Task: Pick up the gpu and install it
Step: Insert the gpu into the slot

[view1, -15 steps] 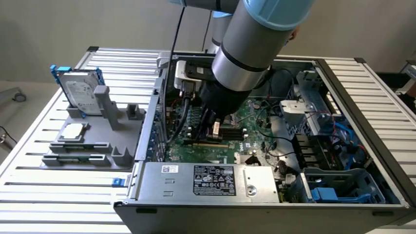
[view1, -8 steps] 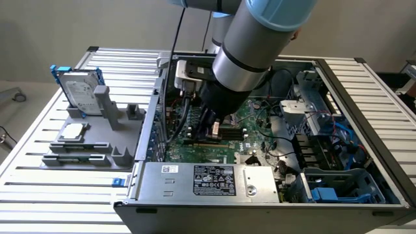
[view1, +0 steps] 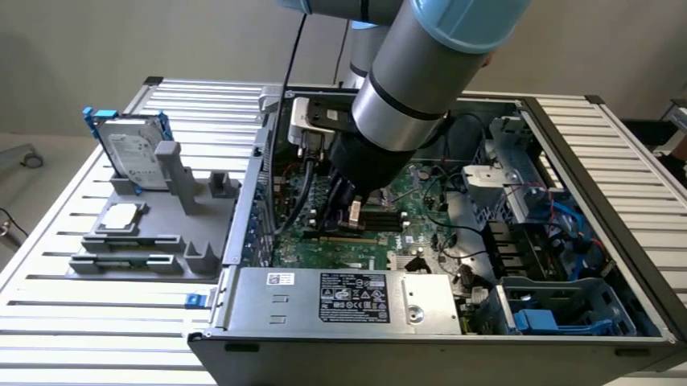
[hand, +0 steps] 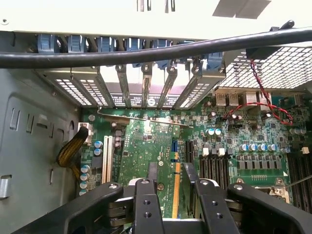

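Observation:
The gpu point(hand: 146, 151) is a green circuit board with a gold contact edge and a narrow silver bracket at its far end. It hangs inside the open computer case, just over the green motherboard point(hand: 234, 131). My gripper point(hand: 170, 195) is shut on it, with black fingers point(hand: 146, 204) on either side of the card. In the exterior view my gripper point(view1: 358, 215) reaches down into the case above a long dark expansion slot point(view1: 346, 239). The card's gold edge still shows, clear of any slot.
A thick black cable point(hand: 146, 53) crosses in front of the case's rear slot covers point(hand: 146, 87). The silver power supply point(view1: 343, 297) sits at the case's near end. A grey fixture point(view1: 150, 233) at the exterior view's left holds a blue-framed hard drive point(view1: 134, 149) and a small silver chip point(view1: 121, 215).

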`<control>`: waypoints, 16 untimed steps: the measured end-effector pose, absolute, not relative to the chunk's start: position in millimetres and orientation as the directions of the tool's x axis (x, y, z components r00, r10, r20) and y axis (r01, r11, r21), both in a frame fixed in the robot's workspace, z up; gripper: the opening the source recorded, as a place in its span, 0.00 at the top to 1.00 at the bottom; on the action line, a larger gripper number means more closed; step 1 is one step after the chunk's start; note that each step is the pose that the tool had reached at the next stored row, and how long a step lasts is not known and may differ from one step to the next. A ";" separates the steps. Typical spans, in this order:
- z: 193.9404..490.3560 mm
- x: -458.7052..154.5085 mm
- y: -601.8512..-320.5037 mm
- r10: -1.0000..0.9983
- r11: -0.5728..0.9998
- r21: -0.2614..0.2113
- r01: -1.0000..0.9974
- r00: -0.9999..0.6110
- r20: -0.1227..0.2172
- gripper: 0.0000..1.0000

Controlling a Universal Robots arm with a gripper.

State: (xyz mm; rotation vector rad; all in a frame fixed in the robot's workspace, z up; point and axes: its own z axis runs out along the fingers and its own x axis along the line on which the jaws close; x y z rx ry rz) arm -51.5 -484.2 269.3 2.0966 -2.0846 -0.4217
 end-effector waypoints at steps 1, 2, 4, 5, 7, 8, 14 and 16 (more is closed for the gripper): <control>269.3 -51.4 -484.2 -0.996 -0.019 0.304 -0.952 -0.008 -0.089 0.65; 269.3 -51.5 -484.2 -0.996 -0.019 0.304 -0.952 -0.008 -0.089 0.65; 269.3 -51.4 -484.2 -0.996 -0.019 0.304 -0.952 -0.008 -0.089 0.65; 269.3 -51.4 -484.2 -0.996 -0.019 0.304 -0.952 -0.008 -0.089 0.65; 269.3 -51.4 -484.2 -0.996 -0.019 0.304 -0.952 -0.008 -0.089 0.65; 269.3 -51.5 -484.2 -0.996 -0.019 0.304 -0.952 -0.008 -0.089 0.65; 269.3 -51.5 -484.2 -0.996 -0.019 0.304 -0.952 -0.008 -0.089 0.65; 269.3 -51.4 -484.2 -0.996 -0.019 0.304 -0.952 -0.008 -0.089 0.65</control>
